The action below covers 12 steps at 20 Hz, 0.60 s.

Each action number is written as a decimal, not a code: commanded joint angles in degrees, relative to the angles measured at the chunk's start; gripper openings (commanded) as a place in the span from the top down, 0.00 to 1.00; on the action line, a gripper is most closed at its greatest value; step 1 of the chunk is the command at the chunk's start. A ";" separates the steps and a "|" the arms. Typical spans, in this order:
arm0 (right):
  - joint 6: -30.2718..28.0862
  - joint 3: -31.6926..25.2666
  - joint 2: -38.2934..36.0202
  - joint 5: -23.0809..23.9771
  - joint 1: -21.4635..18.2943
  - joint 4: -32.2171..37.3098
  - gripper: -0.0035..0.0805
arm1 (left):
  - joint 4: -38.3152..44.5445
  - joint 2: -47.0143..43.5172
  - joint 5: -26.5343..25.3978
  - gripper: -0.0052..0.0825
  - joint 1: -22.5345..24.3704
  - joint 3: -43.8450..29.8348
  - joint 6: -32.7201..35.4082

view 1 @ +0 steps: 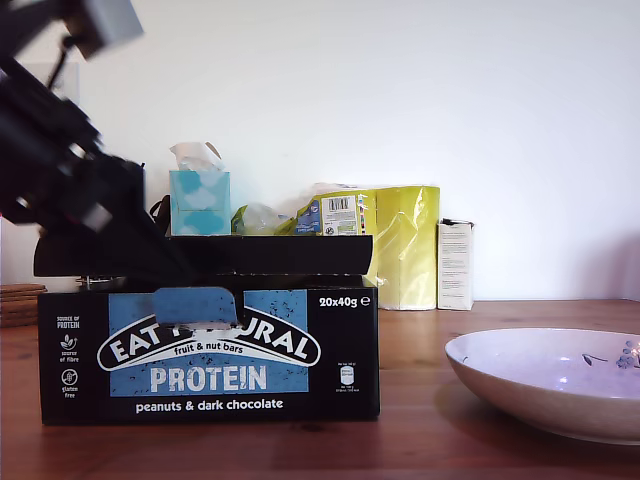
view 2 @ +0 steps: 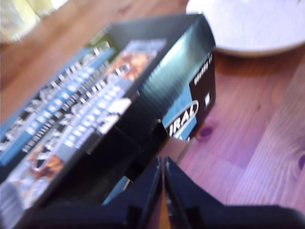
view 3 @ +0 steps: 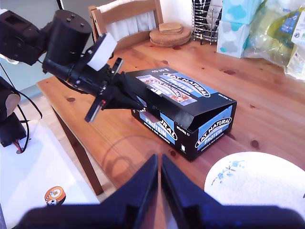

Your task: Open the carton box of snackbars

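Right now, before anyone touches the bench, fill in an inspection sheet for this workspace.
Surface: wooden table, bare wood at the front.
Job's things: carton box of snackbars, lid lifted ajar, blue tab hanging over the front panel.
Clutter: white plate on the exterior view's right; tissue box, yellow bag and white carton behind.
Grippers: my first hand shut, at the box's lid edge; my second hand shut, above the table, away from the box.
Cables: thin dark cable on the first arm.
Surroundings: wooden chair, white wall.
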 commanded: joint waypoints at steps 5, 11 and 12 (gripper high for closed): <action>-0.22 -0.70 -0.11 -0.13 0.26 -0.96 0.97 | 6.99 6.29 -1.97 0.96 -0.17 -0.63 0.26; -1.27 -0.70 -0.11 0.33 0.26 -0.94 0.97 | 11.54 8.11 -4.11 0.96 -0.17 -0.63 0.48; -1.27 -0.70 -0.11 0.33 0.26 -0.94 0.97 | 12.72 8.11 -4.72 0.96 -0.15 -0.61 0.48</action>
